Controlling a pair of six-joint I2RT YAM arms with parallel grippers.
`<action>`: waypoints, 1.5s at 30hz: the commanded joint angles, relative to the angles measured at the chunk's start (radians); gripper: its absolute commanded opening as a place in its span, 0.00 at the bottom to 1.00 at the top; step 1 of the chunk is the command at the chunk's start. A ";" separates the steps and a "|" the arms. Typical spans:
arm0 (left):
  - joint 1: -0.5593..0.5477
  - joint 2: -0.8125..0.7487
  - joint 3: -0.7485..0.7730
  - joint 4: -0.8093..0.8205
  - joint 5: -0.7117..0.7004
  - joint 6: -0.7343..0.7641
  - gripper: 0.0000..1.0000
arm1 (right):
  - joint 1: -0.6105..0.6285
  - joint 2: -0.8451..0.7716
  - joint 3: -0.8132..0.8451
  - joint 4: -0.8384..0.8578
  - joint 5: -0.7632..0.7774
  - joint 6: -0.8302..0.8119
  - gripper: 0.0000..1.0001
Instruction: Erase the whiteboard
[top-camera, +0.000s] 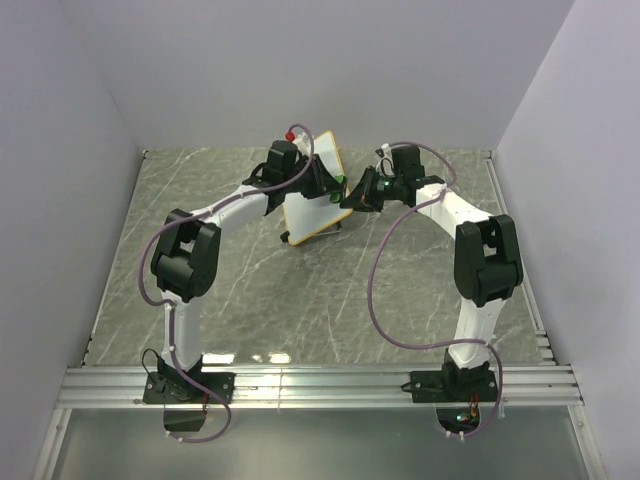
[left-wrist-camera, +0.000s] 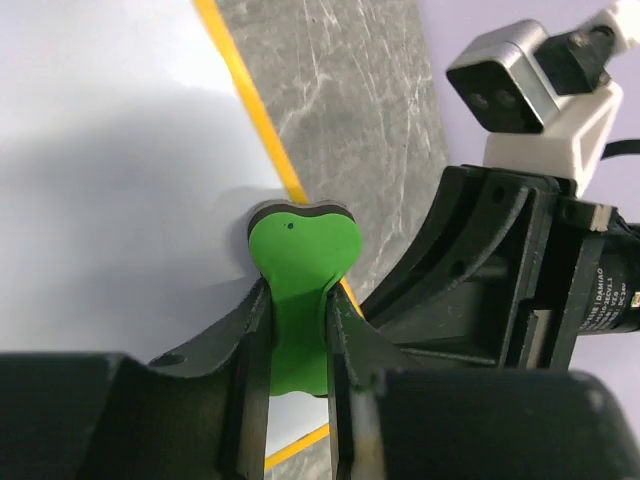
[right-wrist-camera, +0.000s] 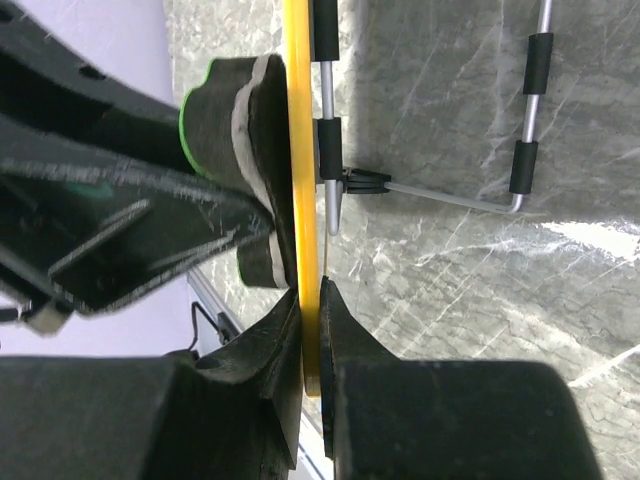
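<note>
While the whiteboard (top-camera: 310, 210) stands tilted at the far middle of the counter (top-camera: 260, 300), the right gripper (right-wrist-camera: 310, 300) pinches its yellow frame edge between both fingers. The left gripper (left-wrist-camera: 298, 310) is clamped on the green bow-shaped eraser (left-wrist-camera: 300, 250), with the felt side against the white surface just beside the frame. The surface near the eraser looks blank. A wire stand (right-wrist-camera: 440, 195) is behind the board.

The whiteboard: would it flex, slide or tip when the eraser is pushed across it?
Probably stiff: the whiteboard frame looks straight where the right tool clamps it. Likely light and tippy alone, with only a slim wire stand behind it. That clamp should steady it against the eraser pressed by the left tool.
</note>
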 joint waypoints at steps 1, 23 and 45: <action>0.008 0.116 -0.011 -0.150 0.086 -0.023 0.00 | 0.059 -0.009 0.009 -0.011 -0.104 0.014 0.00; 0.176 0.325 0.215 -0.402 0.053 0.161 0.00 | 0.062 -0.004 0.000 -0.010 -0.095 0.020 0.00; 0.119 0.478 0.681 -0.569 0.071 0.134 0.00 | 0.087 0.002 0.025 -0.187 -0.066 -0.144 0.00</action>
